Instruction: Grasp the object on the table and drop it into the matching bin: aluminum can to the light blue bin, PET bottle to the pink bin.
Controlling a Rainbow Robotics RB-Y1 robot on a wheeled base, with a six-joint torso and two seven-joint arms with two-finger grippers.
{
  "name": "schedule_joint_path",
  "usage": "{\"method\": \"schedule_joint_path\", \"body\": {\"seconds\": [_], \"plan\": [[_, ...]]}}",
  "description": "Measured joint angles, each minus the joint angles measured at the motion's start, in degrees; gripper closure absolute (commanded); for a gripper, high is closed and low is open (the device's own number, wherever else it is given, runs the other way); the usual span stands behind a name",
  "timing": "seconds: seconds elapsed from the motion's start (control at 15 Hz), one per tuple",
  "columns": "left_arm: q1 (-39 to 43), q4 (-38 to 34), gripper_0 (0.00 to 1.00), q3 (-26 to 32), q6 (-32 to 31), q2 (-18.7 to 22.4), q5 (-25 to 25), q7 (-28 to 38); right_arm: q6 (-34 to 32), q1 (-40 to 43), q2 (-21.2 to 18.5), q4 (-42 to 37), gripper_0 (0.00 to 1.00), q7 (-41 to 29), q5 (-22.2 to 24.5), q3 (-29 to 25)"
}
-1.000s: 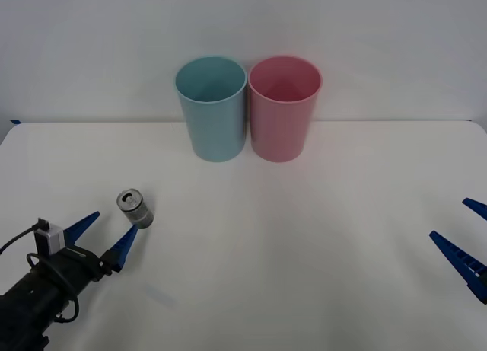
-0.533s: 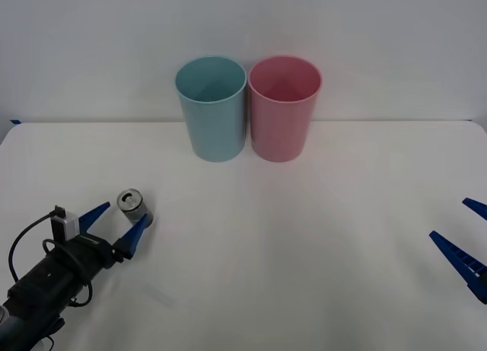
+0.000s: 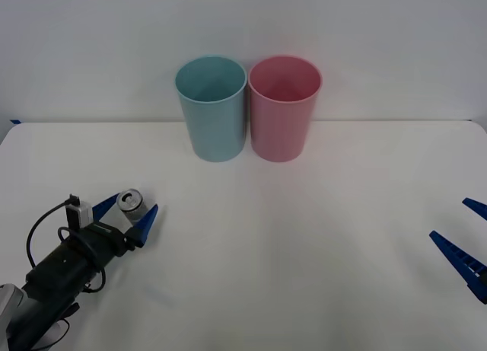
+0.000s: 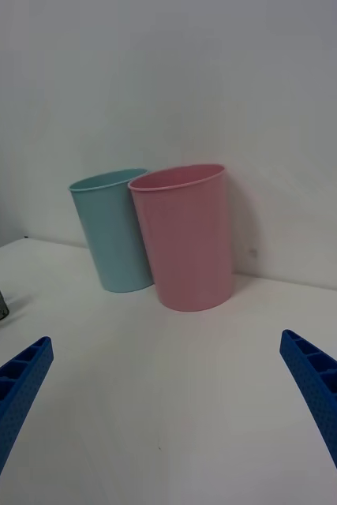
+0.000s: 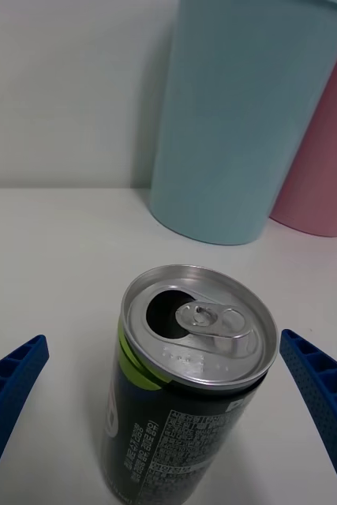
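Spreading wide across the front view, the white desk (image 3: pixel 304 237) carries everything in sight. At its far edge, against the pale wall, stand the two tall bins upright and side by side, touching or nearly so: the light blue bin (image 3: pixel 211 107) on the left, the pink bin (image 3: pixel 284 107) on the right. Both taper downward and show open mouths.

Reaching in from the lower left corner of the front view is the dark left arm with a looping cable and a small white block near its wrist. Its left tool (image 3: pixel 129 213) sits low over the desk, well in front of the light blue bin and off to the left, with the blue ribbed fingers spread open. The right tool (image 3: pixel 466 241) waits at the desk's right edge, well apart from the bins, its fingers also spread open.

Smallest of all, the aluminum can (image 3: pixel 132 203) stands upright on the desk between the left tool's two fingers. In the left wrist view the can (image 5: pixel 185 379) sits right of centre in the gap, with a finger at each side and space between each finger and the can, so neither touches it. Its shiny top shows the pull tab and an open mouth, with a green band and dark print below.
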Motion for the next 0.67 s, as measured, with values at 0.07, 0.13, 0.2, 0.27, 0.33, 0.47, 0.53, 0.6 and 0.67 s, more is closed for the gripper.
{"method": "schedule_joint_path", "body": {"seconds": [0.07, 0.13, 0.2, 0.27, 0.33, 0.47, 0.53, 0.6, 0.67], "plan": [[-0.06, -0.02, 0.00, -0.05, 0.00, -0.11, -0.04, -0.09, 0.00, 0.00, 0.00, 0.00, 0.00, 0.00, 0.00, 0.00], [-0.07, 0.02, 0.25, -0.04, 0.02, -0.12, -0.16, -0.21, 0.00, 0.00, 0.00, 0.00, 0.00, 0.00, 0.00, 0.00], [-0.11, 0.03, 0.59, 0.00, 0.06, -0.13, -0.26, -0.35, 0.00, 0.00, 0.00, 0.00, 0.00, 0.00, 0.00, 0.00], [-0.15, 0.02, 0.85, 0.01, 0.07, -0.13, -0.34, -0.50, 0.00, 0.00, 0.00, 0.00, 0.00, 0.00, 0.00, 0.00], [-0.16, -0.01, 0.96, 0.01, 0.07, -0.13, -0.50, -0.79, 0.00, 0.00, 0.00, 0.00, 0.00, 0.00, 0.00, 0.00], [-0.16, 0.01, 1.00, 0.01, 0.08, -0.13, -0.66, -1.28, 0.00, 0.00, 0.00, 0.00, 0.00, 0.00, 0.00, 0.00], [-0.16, -0.03, 1.00, 0.02, 0.08, -0.13, -0.69, -1.48, 0.00, 0.00, 0.00, 0.00, 0.00, 0.00, 0.00, 0.00], [-0.16, -0.04, 1.00, 0.02, 0.08, -0.11, -0.67, -1.62, 0.00, 0.00, 0.00, 0.00, 0.00, 0.00, 0.00, 0.00], [-0.16, -0.03, 1.00, 0.02, 0.08, -0.08, -0.67, -1.72, 0.00, 0.00, 0.00, 0.00, 0.00, 0.00, 0.00, 0.00]]}}
